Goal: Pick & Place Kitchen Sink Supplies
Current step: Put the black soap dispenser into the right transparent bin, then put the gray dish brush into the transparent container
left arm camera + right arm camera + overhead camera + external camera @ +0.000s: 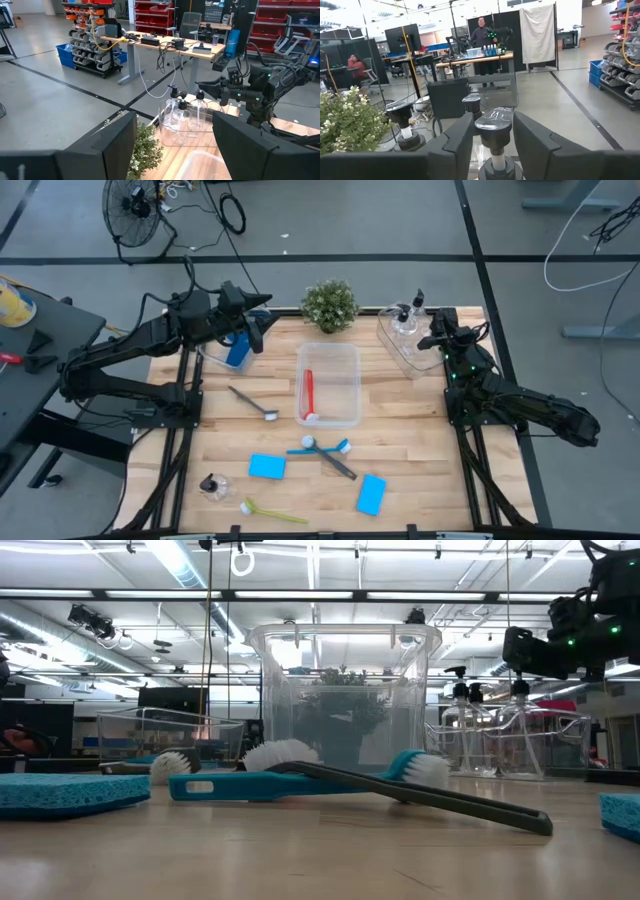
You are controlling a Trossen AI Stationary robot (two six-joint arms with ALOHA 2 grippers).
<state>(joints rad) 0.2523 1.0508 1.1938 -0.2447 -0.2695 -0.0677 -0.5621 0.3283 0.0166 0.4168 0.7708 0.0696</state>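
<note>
Supplies are scattered across the wooden desk (400, 450). A red brush (309, 395) lies in the centre clear bin (345, 360). A grey brush (252, 402) lies left of that bin. In front of it a blue brush (320, 448) and a dark grey brush (334, 461) cross each other. Two blue sponges (267, 467) (371, 494) lie flat on the near desk, with a yellow-green brush (272, 512) and a pump bottle (212, 485) at the near left. Further pump bottles (406, 320) stand in the far right bin (395, 348).

The right claw (491, 137) sits at that bin, fingers apart on either side of a black pump top (492, 125); contact cannot be confirmed. The left claw (172, 142) is over the far left bin (215, 358), fingers apart and holding nothing. A blue item (238, 350) in that bin is partly hidden by the arm.

No legible writing found.

A potted plant (329, 305) stands at the far edge. The room beyond has grey floor, a fan (133, 208), red shelving and workbenches. Two people (481, 32) are visible in the distance.
</note>
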